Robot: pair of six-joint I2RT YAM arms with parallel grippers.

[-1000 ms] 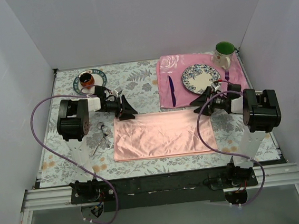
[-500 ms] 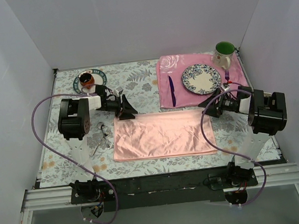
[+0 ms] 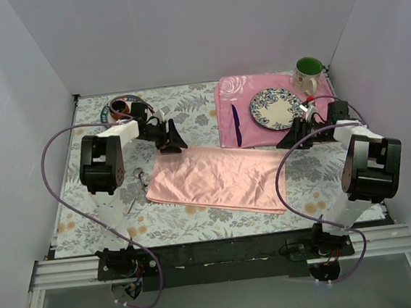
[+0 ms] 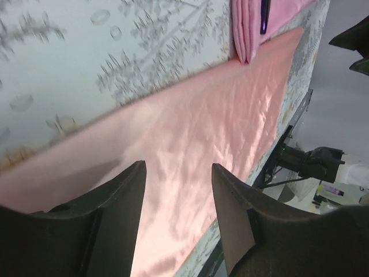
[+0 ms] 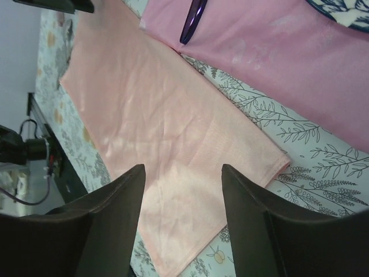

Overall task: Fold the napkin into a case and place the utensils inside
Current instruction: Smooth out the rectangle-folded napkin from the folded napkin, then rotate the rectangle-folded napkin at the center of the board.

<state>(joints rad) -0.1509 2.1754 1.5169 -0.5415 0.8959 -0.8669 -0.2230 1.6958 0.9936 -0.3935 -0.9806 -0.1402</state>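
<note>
The salmon-pink napkin (image 3: 219,178) lies flat as a wide folded rectangle, skewed on the floral tablecloth, its right end nearer me. It fills the left wrist view (image 4: 190,133) and the right wrist view (image 5: 161,127). My left gripper (image 3: 171,141) is open and empty just above the napkin's far left corner; its jaws (image 4: 177,167) stand apart. My right gripper (image 3: 287,142) is open and empty over the napkin's far right corner (image 5: 183,167). The silver utensils (image 3: 138,184) lie left of the napkin, partly hidden by my left arm.
A rose-patterned pink placemat (image 3: 234,91) at the back right holds a patterned plate (image 3: 277,108), a purple knife (image 3: 237,125) and a purple fork (image 3: 311,104). A green mug (image 3: 308,71) stands behind it. A saucer with a cup (image 3: 119,108) sits at the back left.
The napkin has turned from square to the table edge to skewed, its left end farther away. My left gripper has moved toward the far side; the right arm swung out to the right.
</note>
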